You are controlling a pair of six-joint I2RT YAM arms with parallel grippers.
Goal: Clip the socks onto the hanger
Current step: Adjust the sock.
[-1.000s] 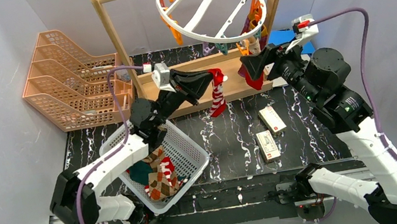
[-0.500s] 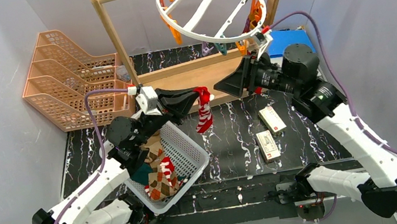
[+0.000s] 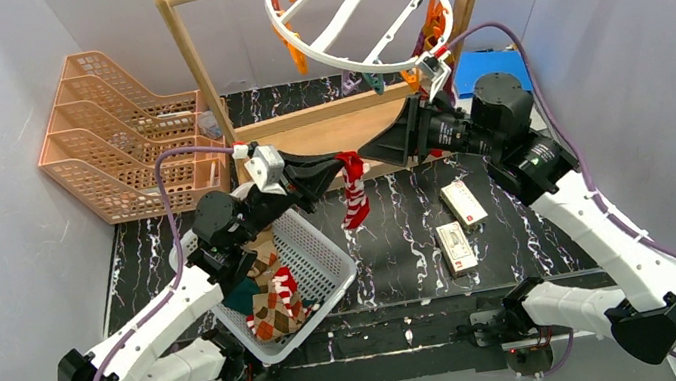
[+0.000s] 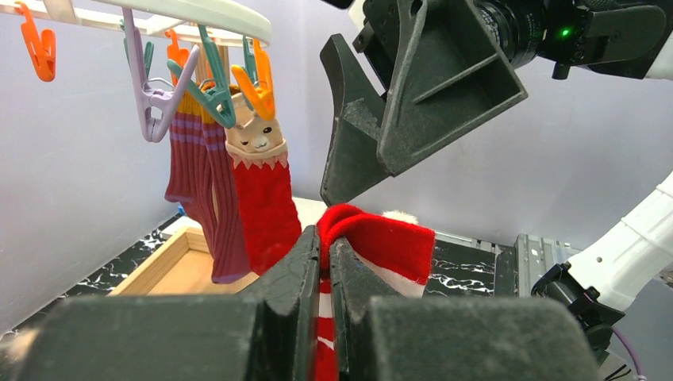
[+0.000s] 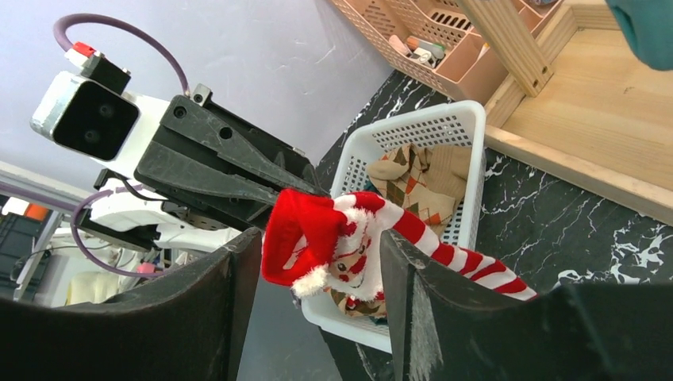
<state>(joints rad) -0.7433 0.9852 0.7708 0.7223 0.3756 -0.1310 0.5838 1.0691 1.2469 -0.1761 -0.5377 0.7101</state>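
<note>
Left arm: it reaches up and inward from its base, forearm over a white plastic mesh basket [image 3: 314, 247], with the left gripper [image 3: 335, 167] pointing at the right arm.
Left fingers: pressed together on the red cuff of a red-and-white striped fabric sock [image 3: 354, 202]; the leg and foot hang below them.
Right arm: elbow raised, wrist facing the left arm, with the right gripper [image 3: 372, 152] level with the sock's cuff.
Right fingers: apart, one on either side of the cuff; I cannot tell whether they touch it.
Hanger: a round white plastic drying ring [image 3: 340, 14] hangs from a wooden frame rack [image 3: 192, 63], above and beyond both pairs of fingers.
Left wrist only: beyond the fingers, a maroon-purple ribbed sock [image 4: 208, 198] and a red sock with an animal-face cuff [image 4: 266, 210] hang from the ring under an orange clip [image 4: 258, 87] and a teal clip [image 4: 216, 97].
Right wrist only: a face is printed under the held sock's cuff, and a brown argyle sock [image 5: 417, 178] lies in the basket beyond the fingers.
Writing: two small boxes [image 3: 462, 204] lie on the black marbled bench [image 3: 392, 243] below the right fingers; their print is too small to read.
</note>
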